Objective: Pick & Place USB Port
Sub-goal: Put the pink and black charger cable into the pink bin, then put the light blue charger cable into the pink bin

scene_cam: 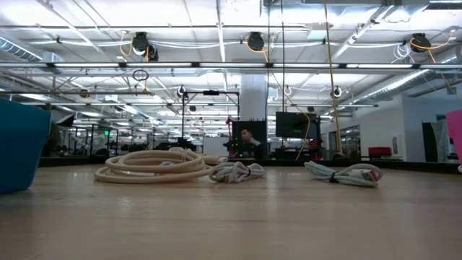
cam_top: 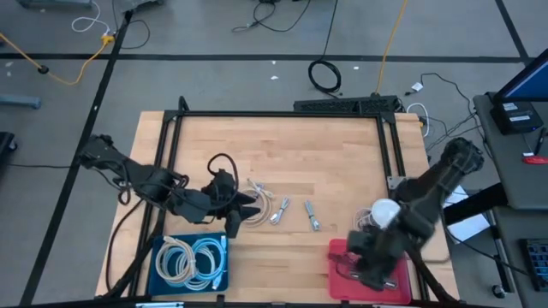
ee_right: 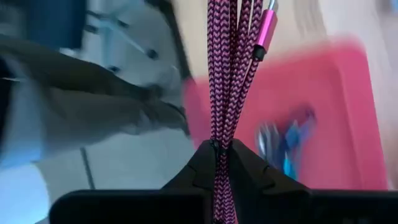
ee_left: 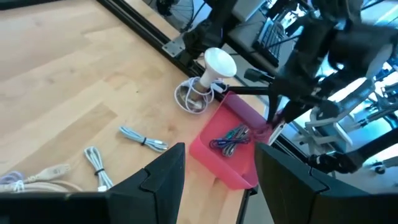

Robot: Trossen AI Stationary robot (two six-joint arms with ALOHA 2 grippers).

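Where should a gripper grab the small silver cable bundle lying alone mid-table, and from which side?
Grip the silver cable bundle across its tied middle, coming straight down from above: it lies flat and narrow on the table, with bare wood on both long sides for the fingers.

Left gripper [ee_left: 214, 171] fingers [ee_left: 163, 180] apart, nothing between, bottom centre. Red bin [ee_left: 219, 152] centre-right w/ blue-purple cable bundle [ee_left: 229, 139] inside. White lamp-like object [ee_left: 211, 71] just beyond bin. Grey cables [ee_left: 143, 139] on wood table [ee_left: 68, 81], lower left. Right arm [ee_left: 323, 50] over bin's far edge, upper right.

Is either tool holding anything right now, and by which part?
Right tool pinches the pink braided cable across its bundled strands, over the red bin. Left tool holds nothing.
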